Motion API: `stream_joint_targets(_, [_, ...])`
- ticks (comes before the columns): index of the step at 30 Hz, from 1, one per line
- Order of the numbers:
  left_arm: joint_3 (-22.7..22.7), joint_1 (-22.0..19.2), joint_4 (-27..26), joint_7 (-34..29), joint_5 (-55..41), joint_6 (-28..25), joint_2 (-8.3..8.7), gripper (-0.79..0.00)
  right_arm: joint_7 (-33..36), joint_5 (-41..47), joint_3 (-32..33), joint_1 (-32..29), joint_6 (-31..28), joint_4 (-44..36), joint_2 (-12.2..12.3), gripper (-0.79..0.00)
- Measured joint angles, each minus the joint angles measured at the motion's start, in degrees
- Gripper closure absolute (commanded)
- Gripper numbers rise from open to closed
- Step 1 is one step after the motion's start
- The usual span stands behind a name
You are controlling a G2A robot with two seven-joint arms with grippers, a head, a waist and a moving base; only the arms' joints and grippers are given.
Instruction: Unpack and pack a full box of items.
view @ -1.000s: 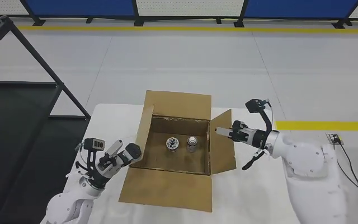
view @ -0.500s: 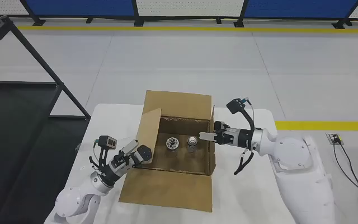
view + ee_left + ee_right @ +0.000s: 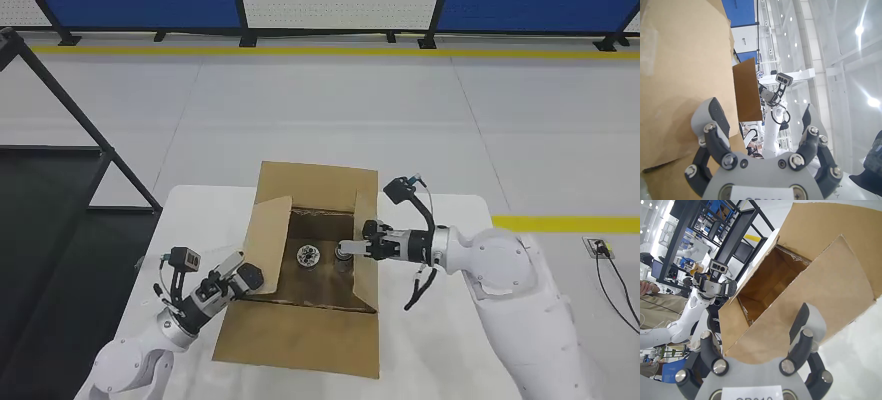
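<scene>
A robotics lab hall: blue partitions, yellow floor tape, black racks, other robots.

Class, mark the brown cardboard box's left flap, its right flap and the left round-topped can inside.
Left flap (image 3: 265,232): top view, its face.
Right flap (image 3: 819,291): right wrist view, mid-face.
Left round-topped can (image 3: 307,257): top view, its top.

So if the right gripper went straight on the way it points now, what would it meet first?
The right side flap of the box: it stands directly ahead of the right gripper, seemingly right at its open fingers. Beyond the flap lies the box interior, though depth is unclear.
</scene>
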Motion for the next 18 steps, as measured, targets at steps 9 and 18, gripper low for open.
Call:
stream_joint_targets(9, [1.5,-2.3,1.6,-1.3,0.0,1.6,-0.04,-0.785,-2.7,0.2,-5.9,1.3,2.1,3.1,-0.6,-0.785])
stream_joint_targets(18, [4.4,-6.4,3.7,-1.3,1.6,4.7,-0.26,-0.785,-5.6,-1.2,-10.5,4.5,3.6,7.7,-1.2,-0.785])
